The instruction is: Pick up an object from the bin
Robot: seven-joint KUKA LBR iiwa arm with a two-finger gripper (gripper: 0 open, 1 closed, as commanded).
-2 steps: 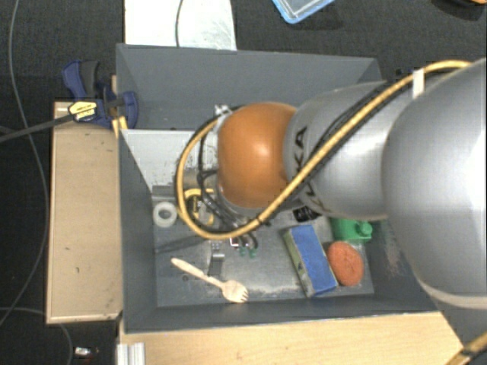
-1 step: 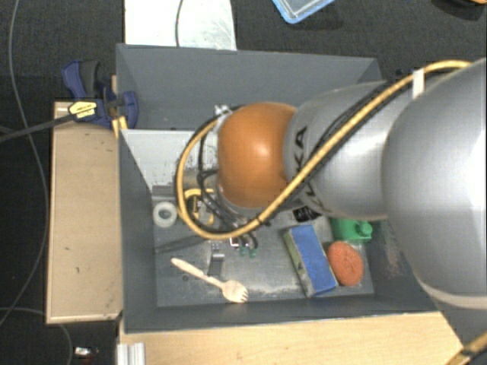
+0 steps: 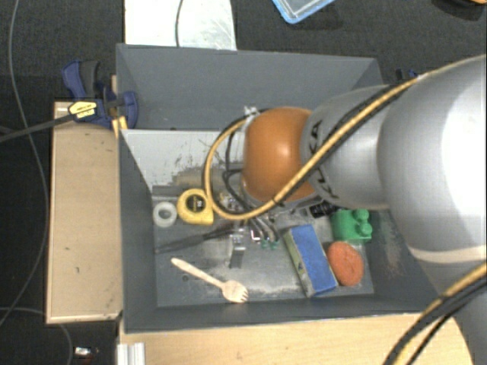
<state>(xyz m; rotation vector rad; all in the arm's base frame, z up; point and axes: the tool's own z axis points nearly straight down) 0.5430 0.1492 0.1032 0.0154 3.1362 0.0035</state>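
Arm: the silver arm [image 3: 426, 166] comes in from the right and fills that side of the view. Its orange domed wrist cover [image 3: 274, 162] and looped yellow cable hang over the middle of the bin, so I judge it is lowered for a pick.

Bin: the grey metal bin [image 3: 228, 90] has sloped walls, which is probably why the loose things lie gathered on its small flat floor.

Blue rectangular slab [image 3: 313, 261]: it lies flat at the right of the floor, running lengthwise toward the front wall.

Pale wooden fork [image 3: 209, 277]: it lies flat at front left, tines toward the centre and well clear of the rest.

Green studded plastic brick [image 3: 352, 225]: it sits against the right slope, just behind the orange thing.

Orange oval lump [image 3: 346, 263]: it is just beside the slab, on the slab's right.

Yellow round tape-measure case [image 3: 195, 206]: it rests at the back left of the floor.

End effector [image 3: 239, 247]: it is low over bare floor between the yellow case and the slab. I cannot tell whether it is open or closed, or whether it has anything.

Grey ring-shaped roll [image 3: 164, 214]: it touches the yellow case on that case's left.

Thin dark rod [image 3: 186, 242]: it lies flat, and its right end is the nearest thing to the end effector. I would guess it is the candidate, though being slim and low it could slip.
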